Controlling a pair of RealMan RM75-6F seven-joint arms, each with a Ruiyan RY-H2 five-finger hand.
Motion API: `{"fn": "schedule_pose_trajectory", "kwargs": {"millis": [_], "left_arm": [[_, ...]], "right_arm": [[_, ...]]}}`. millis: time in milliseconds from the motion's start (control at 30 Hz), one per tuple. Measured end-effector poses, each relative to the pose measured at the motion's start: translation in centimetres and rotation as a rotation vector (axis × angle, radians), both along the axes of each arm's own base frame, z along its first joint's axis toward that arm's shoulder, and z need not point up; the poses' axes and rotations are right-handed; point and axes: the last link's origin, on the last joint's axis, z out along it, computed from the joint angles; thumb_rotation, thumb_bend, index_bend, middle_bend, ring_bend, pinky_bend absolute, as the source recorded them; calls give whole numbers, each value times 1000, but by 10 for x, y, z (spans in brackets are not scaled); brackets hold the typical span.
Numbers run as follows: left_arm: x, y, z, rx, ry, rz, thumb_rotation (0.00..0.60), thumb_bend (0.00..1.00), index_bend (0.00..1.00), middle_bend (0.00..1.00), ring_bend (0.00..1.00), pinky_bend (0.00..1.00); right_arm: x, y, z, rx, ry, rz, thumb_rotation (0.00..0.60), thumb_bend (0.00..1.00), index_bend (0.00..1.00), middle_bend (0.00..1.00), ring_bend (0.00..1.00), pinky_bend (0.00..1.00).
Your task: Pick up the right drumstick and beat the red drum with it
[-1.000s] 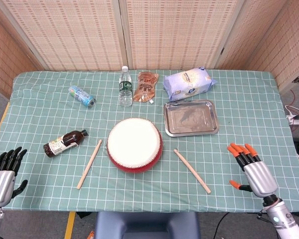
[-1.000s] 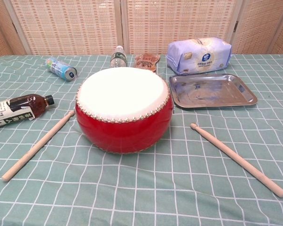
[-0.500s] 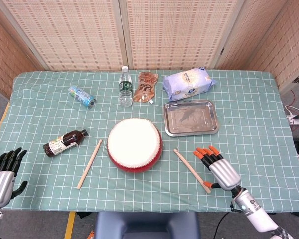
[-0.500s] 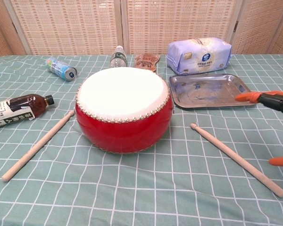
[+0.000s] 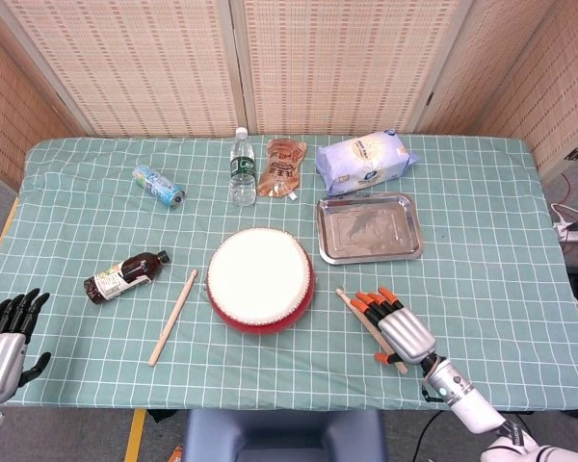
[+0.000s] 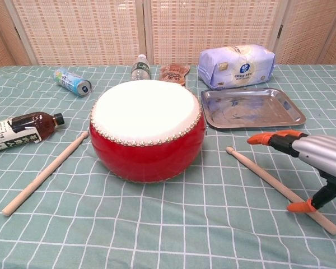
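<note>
The right hand (image 5: pixel 393 329) sits in the lower right of the head view, directly over the right drumstick (image 5: pixel 361 314), its orange-tipped fingers (image 5: pixel 370 304) spread apart and pointing toward the upper left. In the chest view the hand (image 6: pixel 316 162) enters from the right edge, its upper fingers stretched out above the stick and its thumb tip down at the stick's near end. Whether the thumb actually touches the wood cannot be told. It holds nothing; the drumstick (image 6: pixel 269 180) lies flat on the green checked surface (image 5: pixel 482 241), running diagonally from just right of the red drum (image 5: pixel 260 279) toward the lower right.

The drum stands at the centre of the surface with its white skin facing up. The left drumstick (image 5: pixel 174 315) lies just left of it, slanted.

The left hand (image 5: pixel 5 332) is at the lower left corner of the head view, over the corner of the surface, fingers apart and empty.

A steel tray (image 5: pixel 369 229) lies just above and right of the drum. Along the upper part of the surface are a tissue pack (image 5: pixel 364 162), a brown pouch (image 5: pixel 281 167), a water bottle (image 5: pixel 241 168) and a can (image 5: pixel 158 186), each on its side. A dark bottle (image 5: pixel 125 275) lies on its side at the left.
</note>
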Motion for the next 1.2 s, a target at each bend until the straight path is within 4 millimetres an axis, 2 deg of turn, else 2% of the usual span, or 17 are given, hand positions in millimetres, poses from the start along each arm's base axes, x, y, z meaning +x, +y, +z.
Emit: {"fn": "schedule_pose_trajectory", "kwargs": {"millis": [500,933,1100,1200], "left_arm": [[-1,2,-3,-14,-3,-1,600,239,0,0,0,4],[-4,2,-6,-23,-3,11,600,238,0,0,0,4],[-6,2,-5,-22,1,19,600,238,0,0,0,4],[-6,2,-4,-16,0,21,600,237,0,0,0,4]], "right_arm": [[-22,-23,6,-50,45,-89,600,119,0,9,0,0],[-34,-59,19,-114,79,-159,600,121,0,9,0,0],[-33,-70,19,-112,92,-172,600,120,2,9,0,0],[-26,-67,19,-88,48,-169,600,122,67,10,0,0]]}}
